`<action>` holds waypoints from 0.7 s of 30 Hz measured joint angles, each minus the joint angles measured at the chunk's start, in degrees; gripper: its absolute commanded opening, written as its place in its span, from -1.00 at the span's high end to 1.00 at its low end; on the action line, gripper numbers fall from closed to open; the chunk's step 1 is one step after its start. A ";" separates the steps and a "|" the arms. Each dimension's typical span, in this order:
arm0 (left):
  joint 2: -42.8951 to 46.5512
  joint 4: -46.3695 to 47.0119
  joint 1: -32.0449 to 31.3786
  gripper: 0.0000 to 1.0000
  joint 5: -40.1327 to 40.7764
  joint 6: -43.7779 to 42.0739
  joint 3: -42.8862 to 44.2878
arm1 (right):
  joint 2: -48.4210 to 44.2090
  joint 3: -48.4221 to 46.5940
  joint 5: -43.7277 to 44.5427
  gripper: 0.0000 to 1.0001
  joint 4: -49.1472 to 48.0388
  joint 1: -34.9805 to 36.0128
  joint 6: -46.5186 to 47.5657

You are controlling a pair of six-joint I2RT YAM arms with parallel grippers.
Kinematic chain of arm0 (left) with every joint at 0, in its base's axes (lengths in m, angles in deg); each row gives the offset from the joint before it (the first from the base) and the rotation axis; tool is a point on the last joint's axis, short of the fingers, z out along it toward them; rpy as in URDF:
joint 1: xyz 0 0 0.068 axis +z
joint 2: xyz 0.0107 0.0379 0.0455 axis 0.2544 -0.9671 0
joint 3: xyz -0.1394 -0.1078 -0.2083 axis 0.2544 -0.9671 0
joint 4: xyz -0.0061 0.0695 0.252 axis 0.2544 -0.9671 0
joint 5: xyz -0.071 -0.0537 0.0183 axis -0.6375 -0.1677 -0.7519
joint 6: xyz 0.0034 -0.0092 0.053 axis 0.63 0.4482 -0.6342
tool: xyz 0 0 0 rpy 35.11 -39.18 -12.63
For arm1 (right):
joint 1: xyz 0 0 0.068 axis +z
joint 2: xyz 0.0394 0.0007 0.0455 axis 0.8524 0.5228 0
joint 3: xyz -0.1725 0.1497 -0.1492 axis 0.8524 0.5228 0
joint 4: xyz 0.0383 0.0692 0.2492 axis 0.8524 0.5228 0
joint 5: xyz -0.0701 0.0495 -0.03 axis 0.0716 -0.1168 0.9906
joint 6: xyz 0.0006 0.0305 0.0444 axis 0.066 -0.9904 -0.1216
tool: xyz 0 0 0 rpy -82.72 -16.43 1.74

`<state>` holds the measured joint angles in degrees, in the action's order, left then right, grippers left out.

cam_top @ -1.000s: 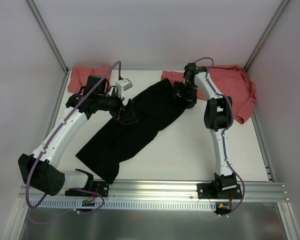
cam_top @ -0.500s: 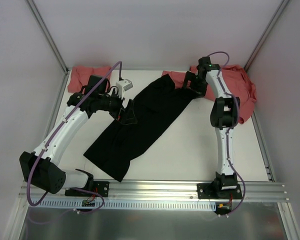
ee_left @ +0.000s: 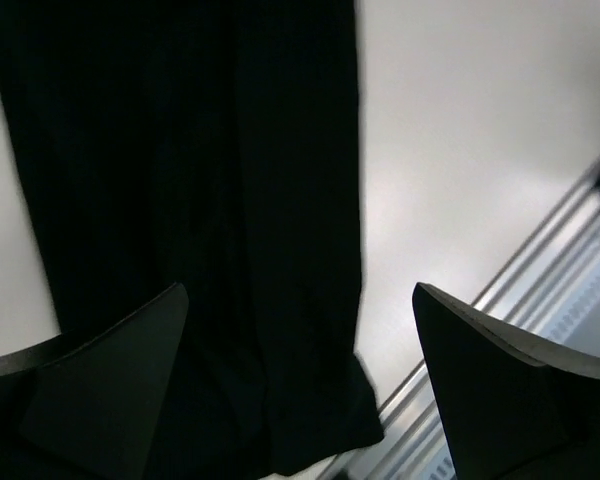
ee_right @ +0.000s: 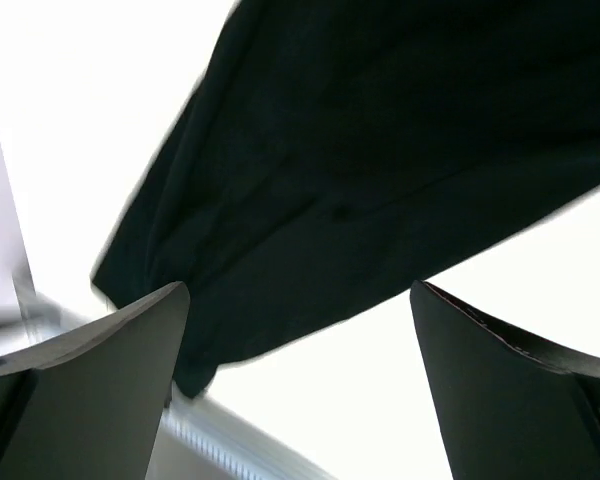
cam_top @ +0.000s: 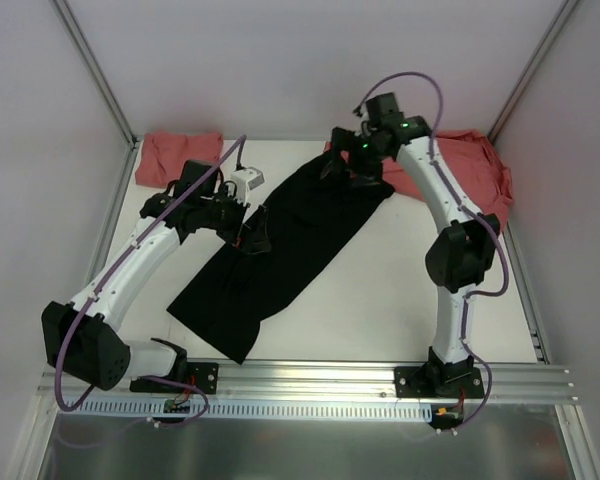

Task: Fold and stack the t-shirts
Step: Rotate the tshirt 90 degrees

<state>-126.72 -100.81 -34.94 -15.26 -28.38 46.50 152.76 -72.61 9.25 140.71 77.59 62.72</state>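
T-shirt (cam_top: 300, 250), black, long narrow diagonal strip

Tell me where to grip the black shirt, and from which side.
Likely the near end of the black t-shirt: it lies flat as a long diagonal strip, so its near corners are free. Come down from above at the edge, from the bare table side, with the open left gripper.

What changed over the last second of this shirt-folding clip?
The right gripper lifted from the far end of the black t-shirt and shifted left. The shirt's near end drew in slightly rightward. The left gripper barely moved; both sets of jaws stayed open, nothing held; the salmon-red t-shirts stayed put.
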 measured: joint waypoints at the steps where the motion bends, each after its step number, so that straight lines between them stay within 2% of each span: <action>1: -1.25 -1.66 -0.07 -0.97 3.45 -0.35 0.57 | -0.24 1.92 -0.66 -0.99 -0.13 2.34 -0.13; 3: -5.60 -6.71 -0.04 -0.97 11.04 -1.95 2.95 | -0.33 6.80 -2.10 -0.99 -0.39 6.49 -0.48; 6: -12.57 -11.50 -0.02 -0.97 22.93 -5.57 3.30 | -0.35 13.20 -3.08 -0.99 0.00 8.41 -0.94; 9: -15.52 -16.72 0.20 -0.97 27.67 -7.26 1.03 | -0.44 15.39 -2.69 -0.99 1.31 6.75 -0.76; 12: -17.68 -20.59 0.17 -0.97 28.33 -6.47 1.05 | -1.70 15.39 -2.32 -0.99 1.60 4.44 -0.31; 16: -20.04 -22.12 0.17 -0.97 23.54 -2.89 0.70 | -5.01 15.21 -2.08 -0.99 2.05 1.95 0.37; 21: -16.74 -21.97 -0.13 -0.97 17.73 1.62 -2.82 | -7.08 15.02 -2.05 -0.99 2.34 1.33 1.18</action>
<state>-143.46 -122.77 -35.08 2.47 -26.76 43.68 145.67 -57.59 7.19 143.04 78.92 63.90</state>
